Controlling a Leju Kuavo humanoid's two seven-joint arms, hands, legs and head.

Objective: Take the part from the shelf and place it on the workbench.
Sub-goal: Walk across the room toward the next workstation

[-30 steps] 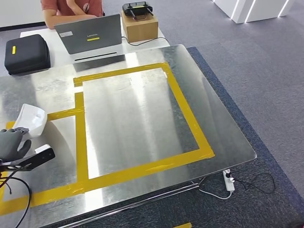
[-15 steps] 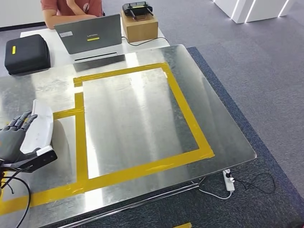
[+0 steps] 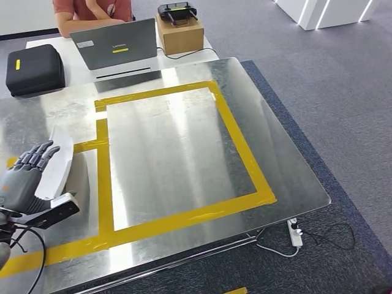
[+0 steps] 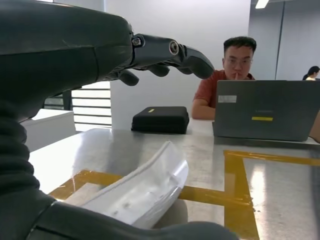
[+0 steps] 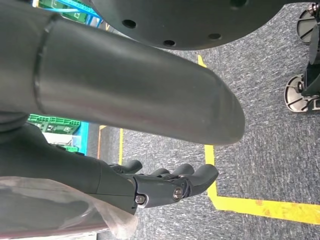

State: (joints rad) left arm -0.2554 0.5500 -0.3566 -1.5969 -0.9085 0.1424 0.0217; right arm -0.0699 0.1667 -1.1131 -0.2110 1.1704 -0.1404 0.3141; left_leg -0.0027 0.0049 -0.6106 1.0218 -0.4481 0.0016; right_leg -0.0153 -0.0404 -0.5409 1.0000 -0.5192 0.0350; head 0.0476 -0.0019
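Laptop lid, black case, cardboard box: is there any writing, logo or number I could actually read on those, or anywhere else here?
laptop: small pale logo on the lid, reads "Lenovo".
laptop, yellow strip and grey sticker: no legible text.
black case: yellow tag, too blurred to read.
cardboard box: no print that shows.
workbench: plain yellow tape, no words.

Head view: high, looking forward and down over workbench (image 3: pixel 185 153).
Left wrist view: low, close behind left hand (image 4: pixel 166 52), level across bench.
Right wrist view: faces floor.
Shared: laptop (image 3: pixel 116 44), yellow tape (image 3: pixel 104 177).
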